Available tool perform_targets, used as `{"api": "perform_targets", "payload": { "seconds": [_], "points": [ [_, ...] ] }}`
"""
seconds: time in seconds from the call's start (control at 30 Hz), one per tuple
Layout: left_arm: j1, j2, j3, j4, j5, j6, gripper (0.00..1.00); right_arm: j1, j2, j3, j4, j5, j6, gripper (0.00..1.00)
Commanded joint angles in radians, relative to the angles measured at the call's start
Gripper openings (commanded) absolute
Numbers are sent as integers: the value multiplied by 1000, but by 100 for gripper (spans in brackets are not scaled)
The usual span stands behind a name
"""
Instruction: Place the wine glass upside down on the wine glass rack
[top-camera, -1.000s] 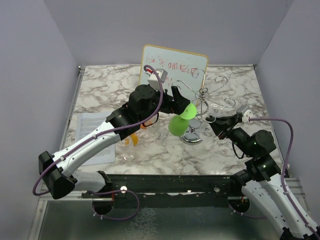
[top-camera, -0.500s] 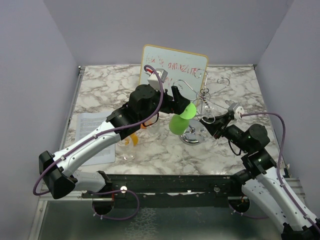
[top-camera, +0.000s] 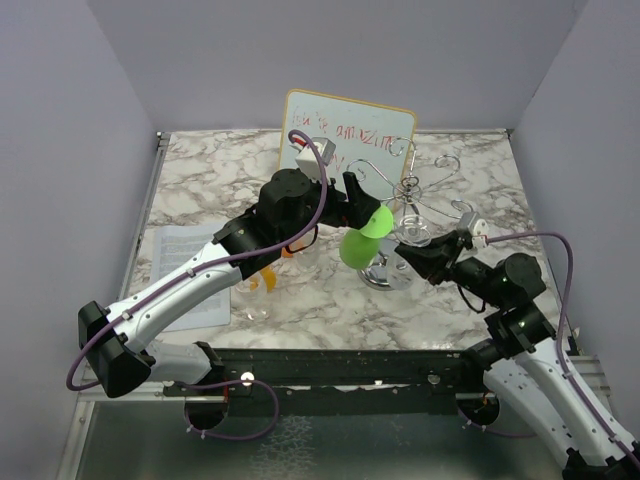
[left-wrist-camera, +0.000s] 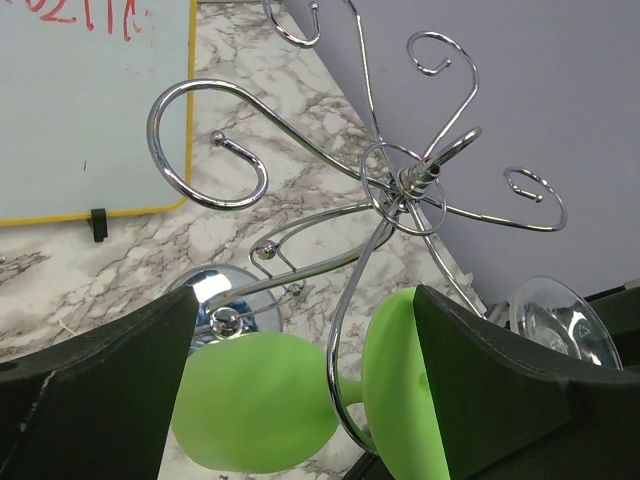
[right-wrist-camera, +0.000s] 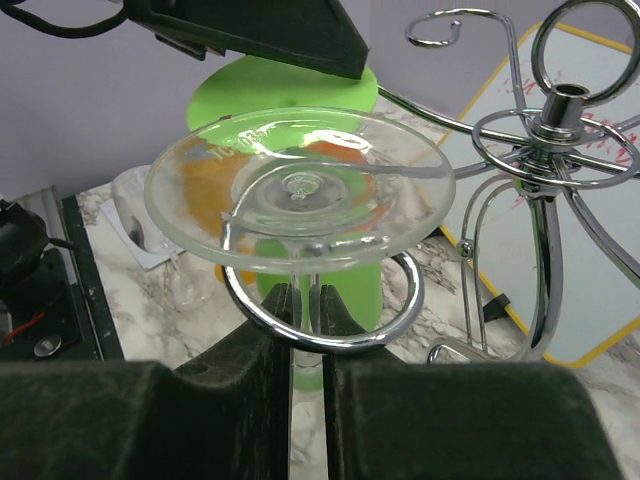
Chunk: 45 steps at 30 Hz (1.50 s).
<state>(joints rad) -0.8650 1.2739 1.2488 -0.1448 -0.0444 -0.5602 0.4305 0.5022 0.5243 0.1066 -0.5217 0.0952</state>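
Your right gripper is pinched narrow on the stem of the clear wine glass. The glass is foot up, its stem inside a curled ring on the near right of the rack. Your left gripper stands wide around a green glass at the rack's left side.

Left arm stretched forward to table centre, left gripper with jaws wide apart. Right arm bent, reaching inward. Right gripper pinched on wine glass stem.
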Motion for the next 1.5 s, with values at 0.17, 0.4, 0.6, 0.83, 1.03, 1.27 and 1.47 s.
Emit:
{"api": "perform_targets", "payload": {
  "seconds": [0.17, 0.4, 0.6, 0.83, 1.03, 1.27, 1.47],
  "points": [
    [4, 0, 9, -4, -2, 0, 89, 3, -60, 4, -4, -61, -3, 1],
    [6, -5, 14, -7, -2, 5, 89, 4, -112, -10, -27, 36, 21, 1],
    [7, -14, 16, -10, -1, 10, 90, 4, -129, -28, -69, 224, 77, 4],
    [16, -26, 19, -20, 4, 24, 92, 3, -137, -47, -82, 313, 123, 14],
    [35, -32, 37, -41, 6, 28, 93, 2, -85, -27, -105, 315, 150, 37],
    [54, -57, 57, -81, 2, 44, 95, 5, -72, 16, -203, 292, 169, 60],
    [64, -91, 73, -118, -13, 73, 96, 4, -143, 60, -306, 293, 192, 71]
  ]
}}
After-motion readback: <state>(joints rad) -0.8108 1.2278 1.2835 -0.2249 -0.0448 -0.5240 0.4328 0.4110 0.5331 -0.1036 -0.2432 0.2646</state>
